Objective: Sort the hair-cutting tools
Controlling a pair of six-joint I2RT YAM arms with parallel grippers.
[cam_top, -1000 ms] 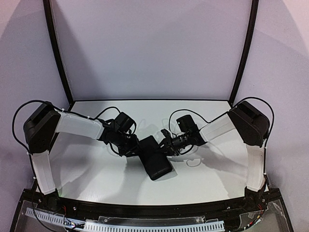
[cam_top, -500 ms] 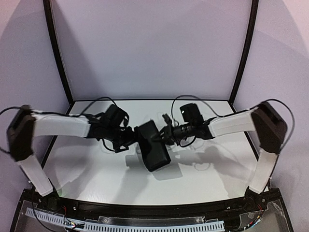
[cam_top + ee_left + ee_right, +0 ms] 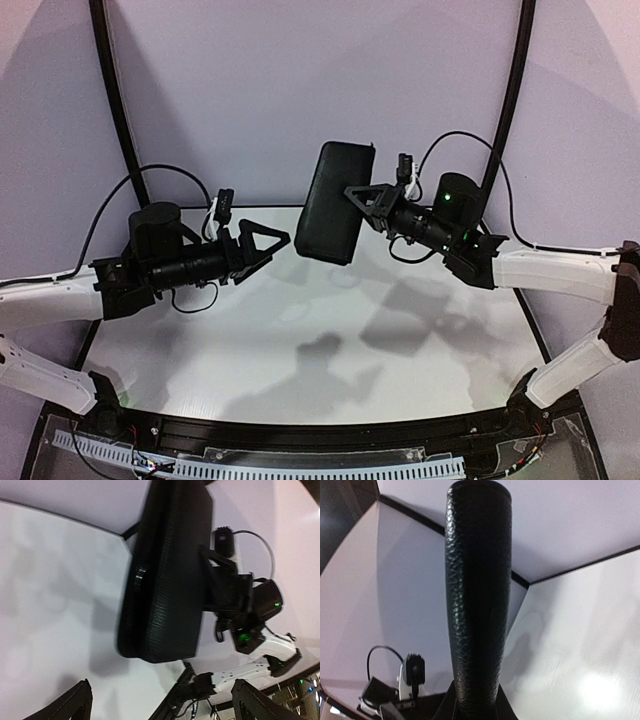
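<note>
1. My right gripper is clamped on one long edge of the black zip case. It holds the case clear of the table, upper centre of the top view. In the right wrist view the case rises edge-on straight out of my jaws.
2. My left gripper has its jaws wide apart and holds nothing. It sits left of centre, pointed at the case but apart from it. The fingertips show at the bottom corners of the left wrist view, and the case fills the middle.
3. No combs or scissors show in any view. My judgement is that they are inside the case. The zip seam appears closed, and the pull shows in the left wrist view.
4. Risk: the hold is one-sided, on an edge. The case could pivot or slip in the jaws and drop to the table.
5. Risk: if the zip is opened at this height and tilt, the tools could spill and scatter.
6. Risk: bringing my left jaws in could knock the case or strike my right fingers on its other side.
</note>
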